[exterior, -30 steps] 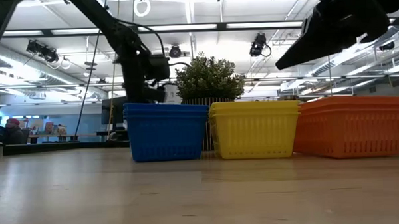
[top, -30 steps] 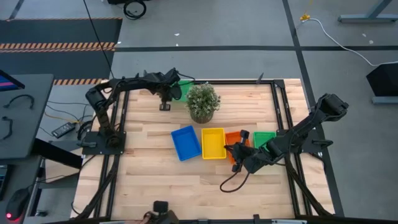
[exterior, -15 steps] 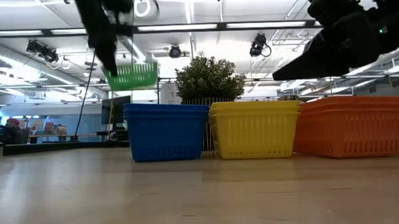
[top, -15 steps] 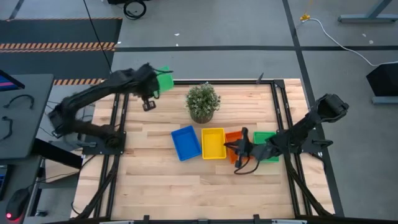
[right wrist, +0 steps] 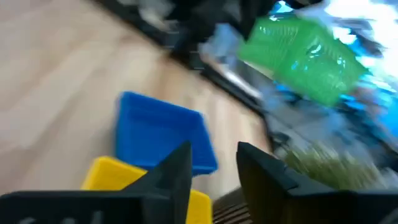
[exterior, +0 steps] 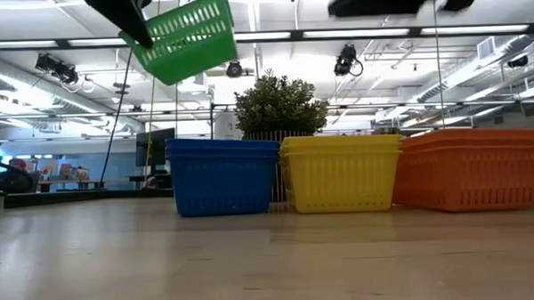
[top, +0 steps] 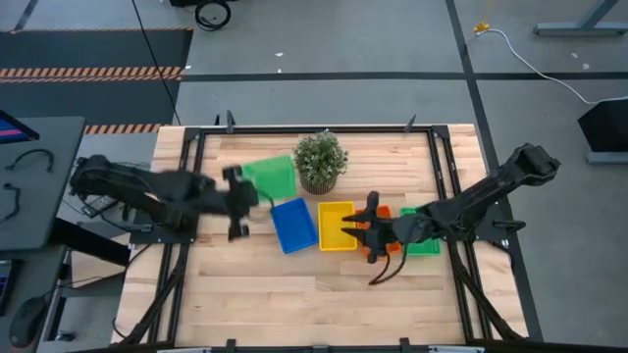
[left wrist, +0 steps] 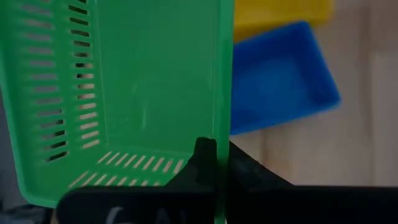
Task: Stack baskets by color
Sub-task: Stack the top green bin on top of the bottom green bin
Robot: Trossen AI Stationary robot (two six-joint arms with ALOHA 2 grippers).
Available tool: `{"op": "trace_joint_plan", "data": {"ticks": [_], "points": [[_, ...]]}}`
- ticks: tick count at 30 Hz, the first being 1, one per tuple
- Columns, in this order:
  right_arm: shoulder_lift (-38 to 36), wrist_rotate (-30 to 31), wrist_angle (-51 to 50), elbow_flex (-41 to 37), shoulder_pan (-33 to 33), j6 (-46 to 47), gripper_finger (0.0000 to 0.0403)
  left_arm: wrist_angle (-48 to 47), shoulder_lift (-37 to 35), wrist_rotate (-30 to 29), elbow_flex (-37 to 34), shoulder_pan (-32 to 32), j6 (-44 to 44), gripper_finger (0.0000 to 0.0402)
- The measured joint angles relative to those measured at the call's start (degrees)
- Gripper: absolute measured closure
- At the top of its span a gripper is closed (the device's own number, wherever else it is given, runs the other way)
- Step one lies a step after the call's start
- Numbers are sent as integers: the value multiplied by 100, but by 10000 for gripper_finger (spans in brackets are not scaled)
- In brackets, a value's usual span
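Left gripper (top: 238, 201) is clamped on a green basket (top: 270, 177), which you carry tilted in the air beside the plant (top: 321, 162). Right gripper (top: 371, 227) hovers parted, empty, over the orange stack (exterior: 472, 168). Blue (top: 293, 225), yellow (top: 336, 226) and orange stacks look built; green stack (top: 424, 243), probably unfinished, awaits this basket.

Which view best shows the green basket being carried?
The left wrist view: the green basket fills about its left half, its rim pinched by the left gripper. The high view shows it beside the plant, the low view airborne, and the right wrist view only blurred.
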Motion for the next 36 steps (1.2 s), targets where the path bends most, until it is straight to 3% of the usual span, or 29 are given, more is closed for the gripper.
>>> {"op": "trace_joint_plan", "data": {"ticks": [4,11,16,20,27,33,36], "points": [[45,-908,-1808,1150,18,-130,239,104,678,220,0,-607,-124,396],[1333,-2079,-2863,2950,-187,-720,202,873,1570,738,-2,-979,588,395],[2203,-2340,-3667,3767,-393,-1210,196,937,1718,749,-2,-957,954,394],[2502,-2486,-3504,3875,-628,-1349,206,1096,1717,748,-2,-957,1335,393],[2805,-2794,-3676,3878,-886,-1536,249,1315,1717,779,-3,-957,1755,392],[2882,-3026,-3966,3870,-850,-1013,377,1400,1708,522,5,-951,1734,370],[2798,-2689,-4251,3870,-730,-330,391,1240,1702,72,24,-900,1641,334]]}}
